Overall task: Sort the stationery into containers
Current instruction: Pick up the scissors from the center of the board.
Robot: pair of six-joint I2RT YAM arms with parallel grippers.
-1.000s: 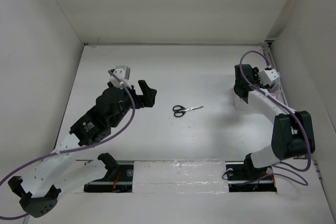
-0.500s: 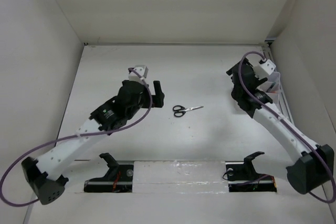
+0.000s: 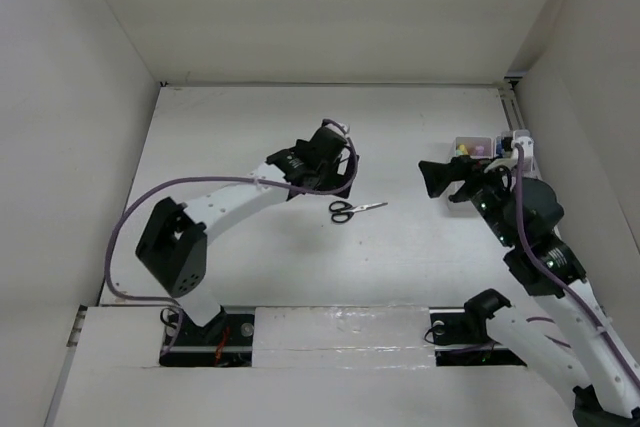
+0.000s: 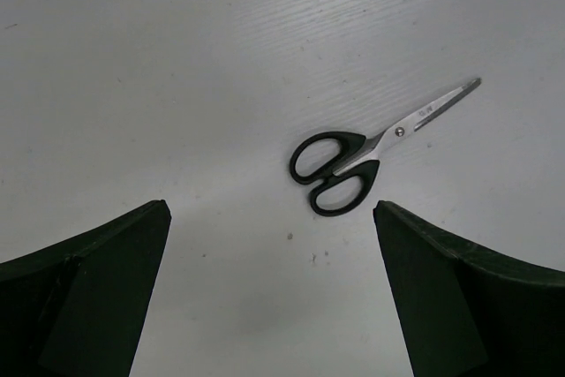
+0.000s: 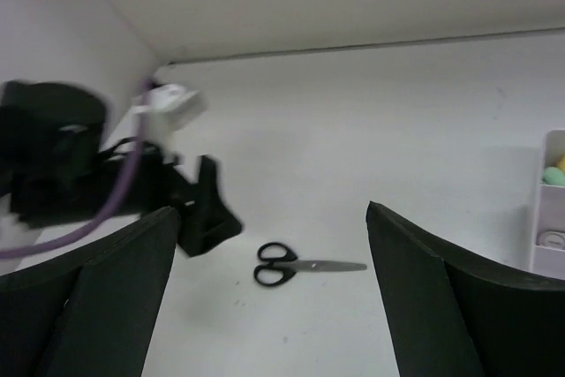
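on the tabletop [image 4: 177, 59] under the left hand [image 4: 269, 218], released wide, the scissors [image 4: 340, 169] lie flat, likely light, stiff, slick-bladed, best pinched by the handles.

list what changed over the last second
The left gripper swung in from the left side of the table and now hangs open over the scissors. The right gripper drew back from the containers and turned toward the centre, open and empty. Nothing was taken hold of. The scissors and containers stayed put.
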